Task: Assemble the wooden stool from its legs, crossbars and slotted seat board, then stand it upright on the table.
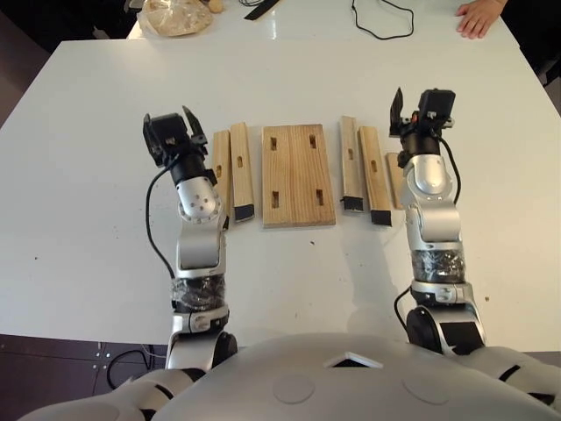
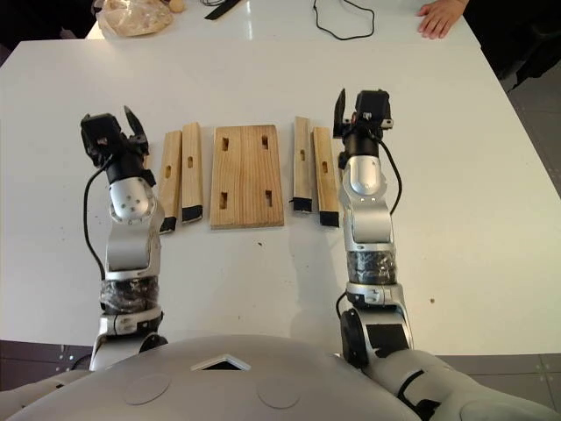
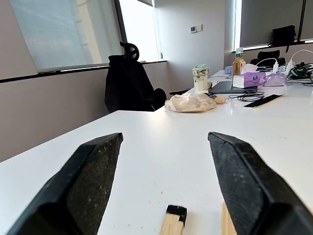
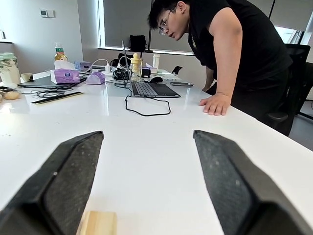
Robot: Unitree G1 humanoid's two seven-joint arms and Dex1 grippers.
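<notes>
Both agape, left gripper [image 3: 164, 135] and right gripper [image 4: 147, 133] flank seat board [image 1: 298, 175].

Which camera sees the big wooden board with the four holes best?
The left eye view: the seat board lies flat and whole, with all four slots clear. The right eye view shows the same. The wrist views look low across the table instead.

silver left arm [image 1: 198, 215] and right arm [image 1: 431, 206], black-tipped
glossy jointed shells, dark wrapped band near each elbow, black cable [image 1: 154, 230] looping alongside; left gripper [image 1: 168, 117] and right gripper [image 1: 417, 98] black, with rough wedge-shaped pads [image 3: 90, 188].
</notes>
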